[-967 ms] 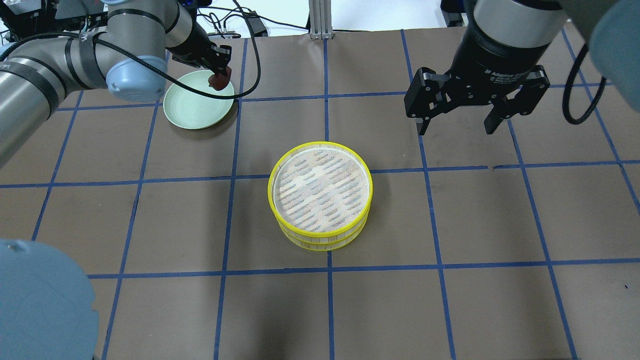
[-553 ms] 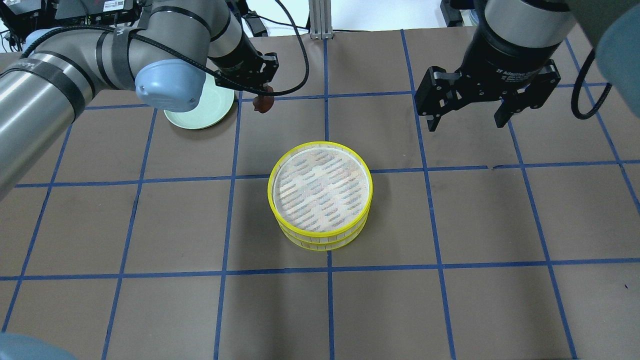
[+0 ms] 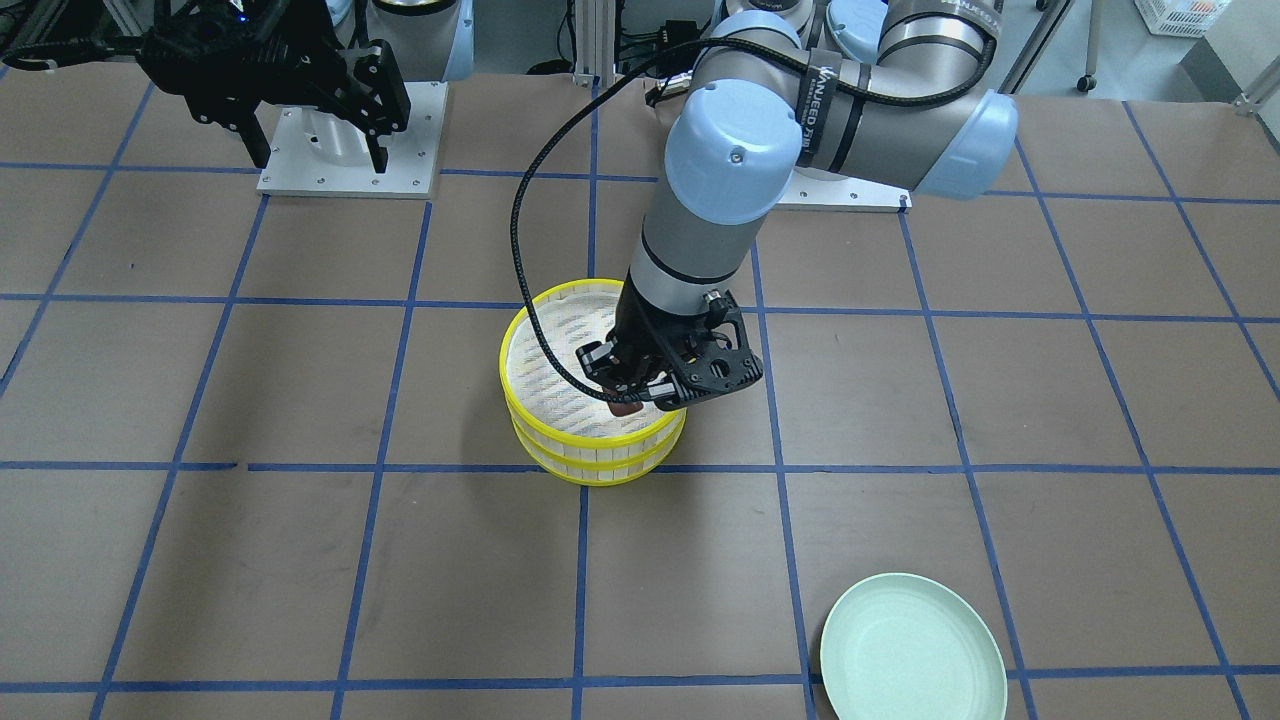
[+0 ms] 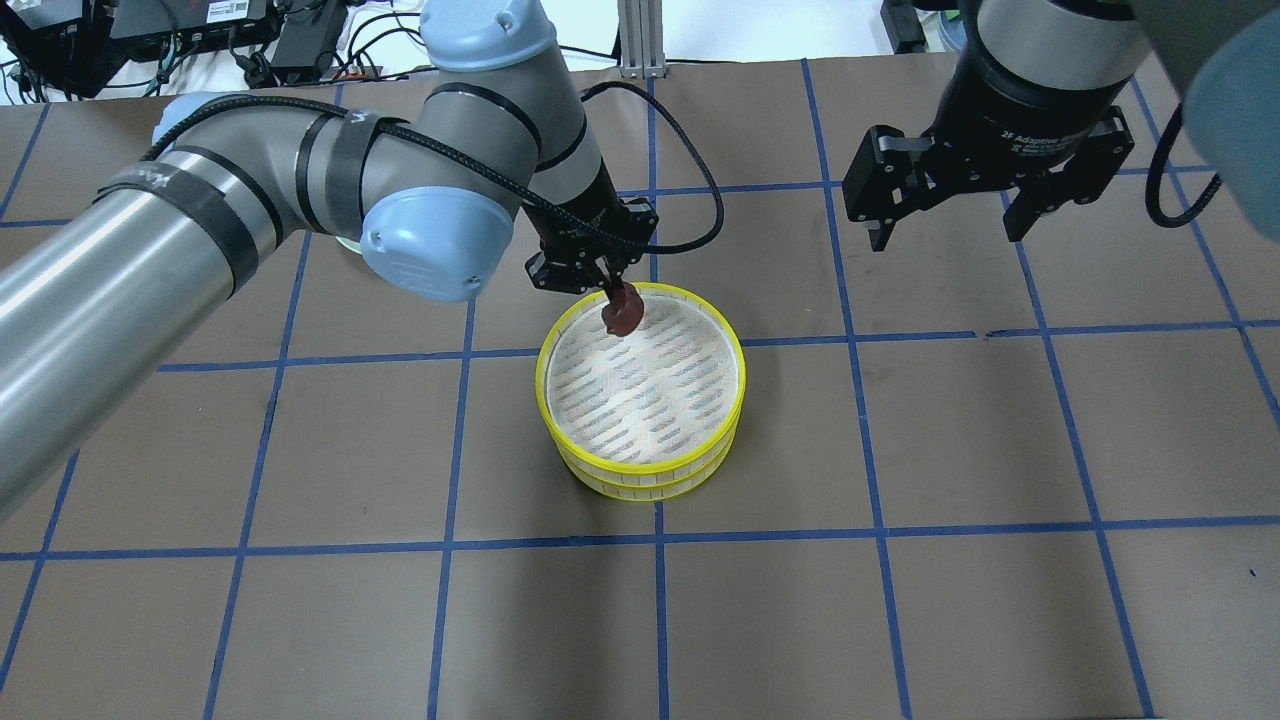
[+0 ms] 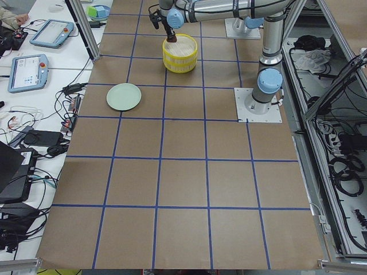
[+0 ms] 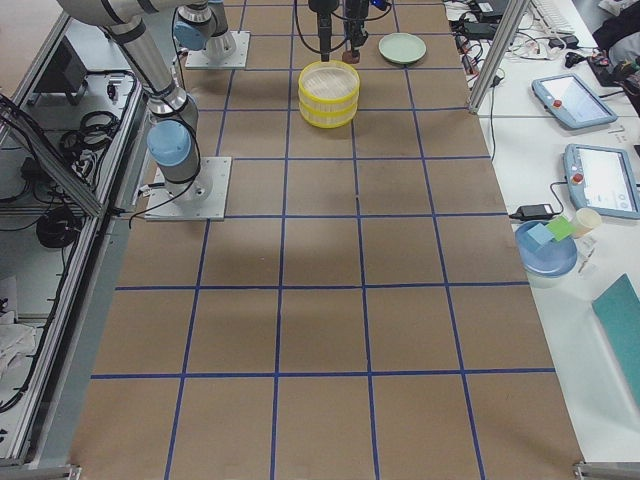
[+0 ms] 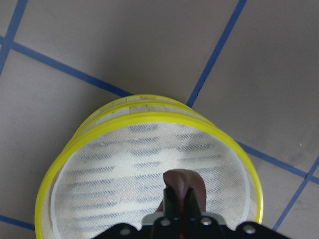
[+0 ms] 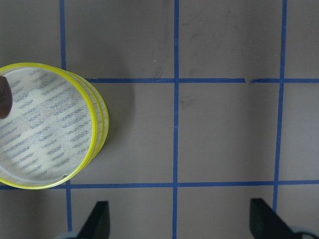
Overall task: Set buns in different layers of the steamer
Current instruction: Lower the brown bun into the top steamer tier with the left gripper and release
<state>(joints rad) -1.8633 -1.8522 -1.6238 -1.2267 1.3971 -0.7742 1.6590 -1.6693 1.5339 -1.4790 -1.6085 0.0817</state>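
The steamer (image 4: 640, 468) stands mid-table as two stacked yellow-rimmed layers; the top layer's woven floor is bare. My left gripper (image 4: 612, 297) is shut on the dark reddish-brown bun (image 4: 621, 316) and holds it just above the top layer, inside its far rim. The left wrist view shows the bun (image 7: 185, 186) between the fingers over the woven floor, with the rim (image 7: 149, 118) beyond. The front view shows the gripper (image 3: 640, 397) and the bun (image 3: 627, 408) too. My right gripper (image 4: 948, 230) is open and empty, high to the steamer's right. The cream-white bun is not in view.
The pale green plate (image 3: 912, 650) lies empty far-left of the steamer from my side, mostly hidden by the left arm in the overhead view. Brown table with blue tape grid (image 4: 660, 540). Operators' benches with tablets and cables (image 5: 34, 69) line the far side.
My left arm has carried the dark bun from over the plate rightward and toward me to above the steamer's far rim. The right gripper has drifted slightly away, still open.
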